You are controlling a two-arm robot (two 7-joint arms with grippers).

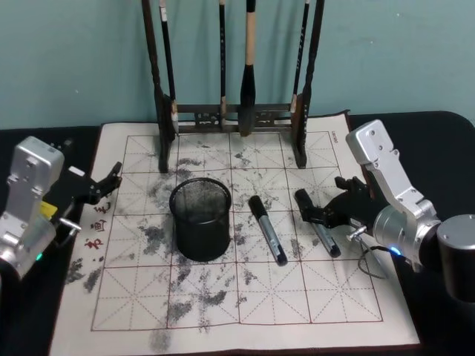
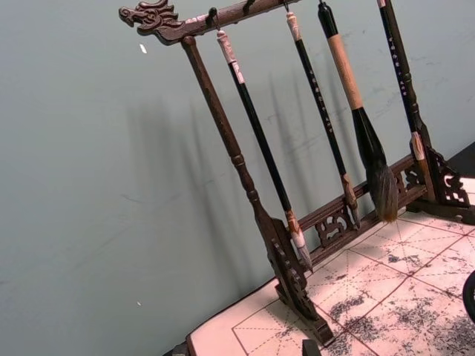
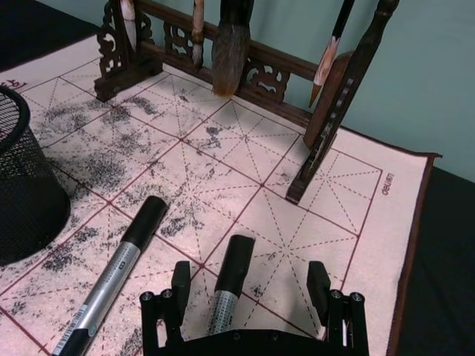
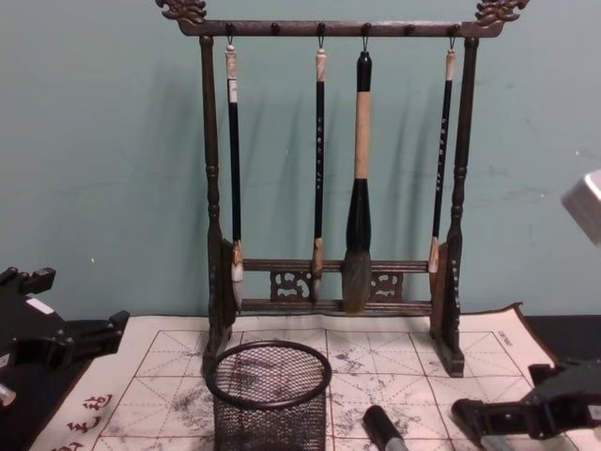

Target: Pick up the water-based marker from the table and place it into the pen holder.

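Note:
Two alike markers with black caps and grey barrels lie on the ink-stained practice mat. One marker [image 1: 267, 230] [image 3: 111, 282] rests just right of the pen holder [image 1: 200, 219] [image 3: 22, 185] [image 4: 268, 395], a round black mesh cup standing upright and empty. The other marker [image 1: 330, 245] [image 3: 234, 259] lies farther right. My right gripper [image 1: 326, 209] [image 3: 249, 285] [image 4: 507, 413] hangs low over that one, open, with a finger on either side of its barrel and not touching it. My left gripper [image 1: 104, 185] [image 4: 66, 343] stays open at the mat's left edge, holding nothing.
A tall dark wooden brush rack [image 1: 230, 119] [image 2: 289, 267] [image 4: 329, 282] with several hanging brushes stands at the back of the mat [image 1: 245, 297], behind the cup. The mat lies on a black table before a teal wall.

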